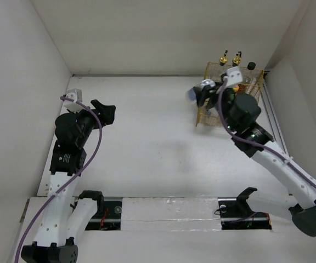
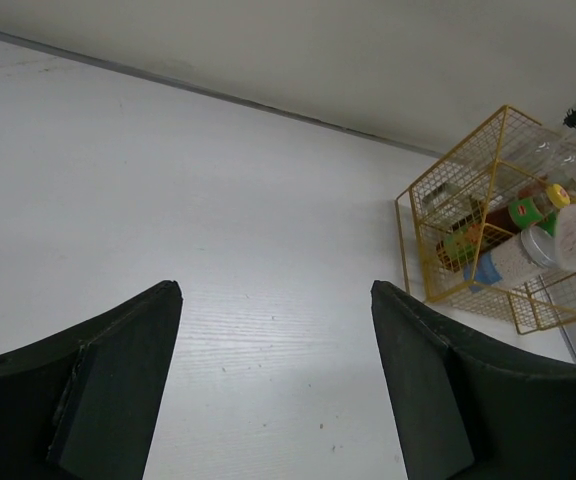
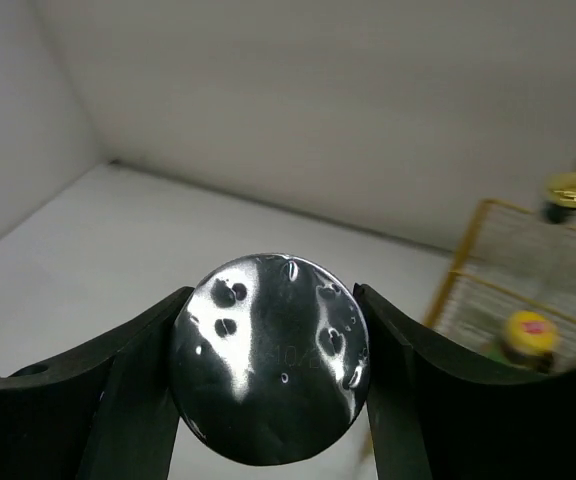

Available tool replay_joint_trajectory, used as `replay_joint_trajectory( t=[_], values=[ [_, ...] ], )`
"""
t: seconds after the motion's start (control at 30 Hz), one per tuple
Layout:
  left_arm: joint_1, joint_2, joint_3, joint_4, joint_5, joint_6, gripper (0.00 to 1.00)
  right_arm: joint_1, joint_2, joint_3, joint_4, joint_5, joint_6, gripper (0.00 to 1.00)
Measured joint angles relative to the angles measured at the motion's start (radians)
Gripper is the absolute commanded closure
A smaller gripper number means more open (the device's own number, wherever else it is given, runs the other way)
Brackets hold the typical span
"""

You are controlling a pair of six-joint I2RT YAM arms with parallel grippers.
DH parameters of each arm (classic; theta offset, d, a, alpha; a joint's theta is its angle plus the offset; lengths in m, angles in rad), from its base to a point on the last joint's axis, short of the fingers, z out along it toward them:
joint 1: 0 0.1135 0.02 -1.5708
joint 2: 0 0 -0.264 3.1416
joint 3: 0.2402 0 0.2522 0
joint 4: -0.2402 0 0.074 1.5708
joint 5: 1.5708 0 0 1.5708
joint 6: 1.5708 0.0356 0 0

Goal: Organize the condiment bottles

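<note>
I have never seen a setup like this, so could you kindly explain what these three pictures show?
Two robot arms are bolted to a white table. One picture looks down from above; the other two come from a camera on each wrist. The left gripper is open and empty over bare table. The right gripper is closed on a silver-lidded jar, close by a yellow wire basket in the far right corner that holds other condiment bottles.
</note>
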Motion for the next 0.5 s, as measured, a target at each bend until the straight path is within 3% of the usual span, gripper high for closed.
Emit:
replay_joint_trajectory(
  t=[0.17,0.43,0.5],
  values=[
    [0.0,0.002,0.0,0.003,0.011,0.001,0.21,-0.241,-0.074,0.013,-0.077,0.079,0.017,0.73],
    [0.0,0.011,0.0,0.006,0.021,0.004,0.1,-0.563,-0.028,0.013,-0.204,0.076,0.056,0.73],
    [0.0,0.01,0.0,0.006,0.022,0.004,0.01,-0.608,-0.001,0.012,-0.216,0.057,0.067,0.73]
  ],
)
